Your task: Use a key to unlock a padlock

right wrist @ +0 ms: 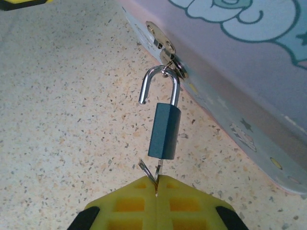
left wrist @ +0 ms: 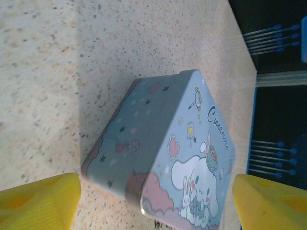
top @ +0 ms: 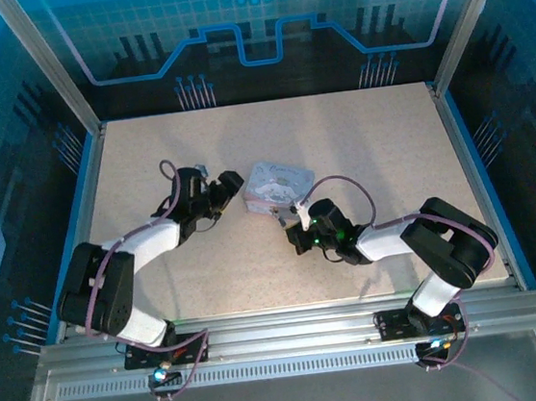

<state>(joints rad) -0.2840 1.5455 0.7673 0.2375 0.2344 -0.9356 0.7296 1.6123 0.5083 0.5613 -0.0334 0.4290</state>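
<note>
Left of the pastel blue-and-pink cartoon tin box [left wrist: 163,143] on the speckled worktop [left wrist: 43,72], the left jaws stand released, wide apart, facing the tin. From the tin's metal hasp [right wrist: 165,50] hangs the tiny dark bluish metal padlock [right wrist: 164,132], one leg of its steel shackle [right wrist: 160,84] free. Just beyond it, the right jaws are clenched on the thin silver metal key [right wrist: 159,171] seated in the padlock's base. Both look light, stiff and slippery; the padlock's flat sides seem the best hold.

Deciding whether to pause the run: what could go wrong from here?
The padlock looks sprung, yet its shackle hooks the hasp of the tin; the right gripper, shut on the key, could drag the tin. The left gripper flanks the tin open, so nothing seems to brace it.
</note>
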